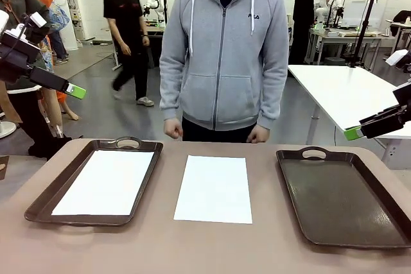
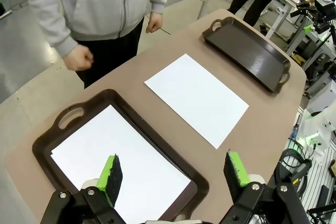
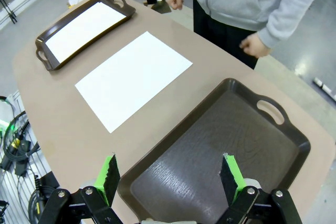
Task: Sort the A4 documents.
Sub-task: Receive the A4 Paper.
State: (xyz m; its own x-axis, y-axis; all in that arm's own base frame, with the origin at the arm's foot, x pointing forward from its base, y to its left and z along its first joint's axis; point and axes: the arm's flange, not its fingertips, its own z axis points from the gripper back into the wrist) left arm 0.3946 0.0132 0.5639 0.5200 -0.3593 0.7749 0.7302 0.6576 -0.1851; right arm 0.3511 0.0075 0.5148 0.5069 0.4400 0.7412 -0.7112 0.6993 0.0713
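We count two A4 documents. The first sheet lies flat inside the left tray at nine o'clock. The second sheet lies on the bare table at centre, between the two trays. The right tray sits at three o'clock. Our left gripper and right gripper both gape wide, gripping nothing. The person's two hands are at twelve o'clock.

From here the one text I can read is "FILA", in small dark letters on the chest of the person's grey hoodie.
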